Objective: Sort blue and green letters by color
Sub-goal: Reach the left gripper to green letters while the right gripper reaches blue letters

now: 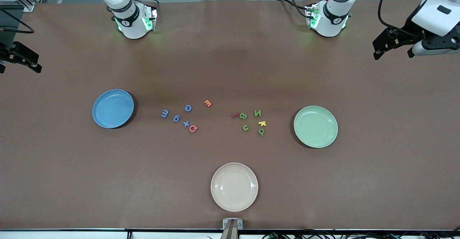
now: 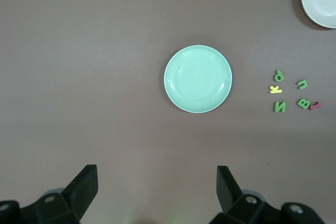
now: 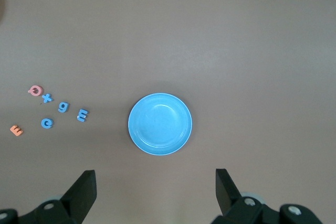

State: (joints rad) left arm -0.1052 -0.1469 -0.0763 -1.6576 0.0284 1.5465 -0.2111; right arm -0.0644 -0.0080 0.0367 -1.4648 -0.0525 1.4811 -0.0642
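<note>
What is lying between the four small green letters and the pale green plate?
Only the small yellow K, lying among the green letters toward the pale green plate. From there to the plate is bare table; both grippers wait high.

The left gripper (image 2: 156, 192) hangs with its black fingers (image 2: 84, 184) spread wide above bare brown table, a round pale-green plate (image 2: 198, 78) lying past them. Four olive-green letters (image 2: 280, 107), a yellow K (image 2: 275, 89) and a red piece (image 2: 315, 106) cluster beside it. A cream plate's rim (image 2: 315, 3) shows at one corner.
</note>
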